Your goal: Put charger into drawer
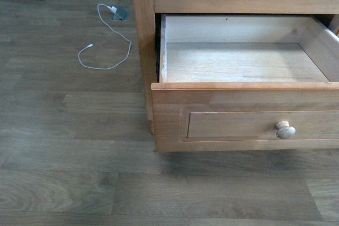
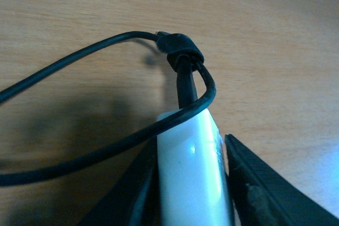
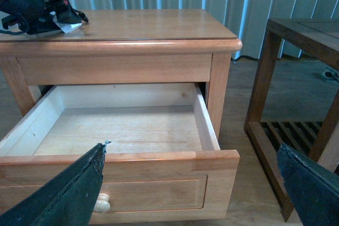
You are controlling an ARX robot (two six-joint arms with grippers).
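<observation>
L gripper (image 2: pixel 189 149) w/ charger (image 2: pixel 193 189); drawer (image 1: pixel 233 95) open

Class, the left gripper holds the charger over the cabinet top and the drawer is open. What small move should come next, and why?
Probably lift the left gripper slightly and ease it toward the front edge of the cabinet top: it is shut on the charger close over that wood, and the drawer below stands open, bare inside.

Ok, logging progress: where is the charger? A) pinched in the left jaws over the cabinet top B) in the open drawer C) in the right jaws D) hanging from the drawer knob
A: the left jaws clamp the white charger above the cabinet top; the drawer is bare.
</observation>
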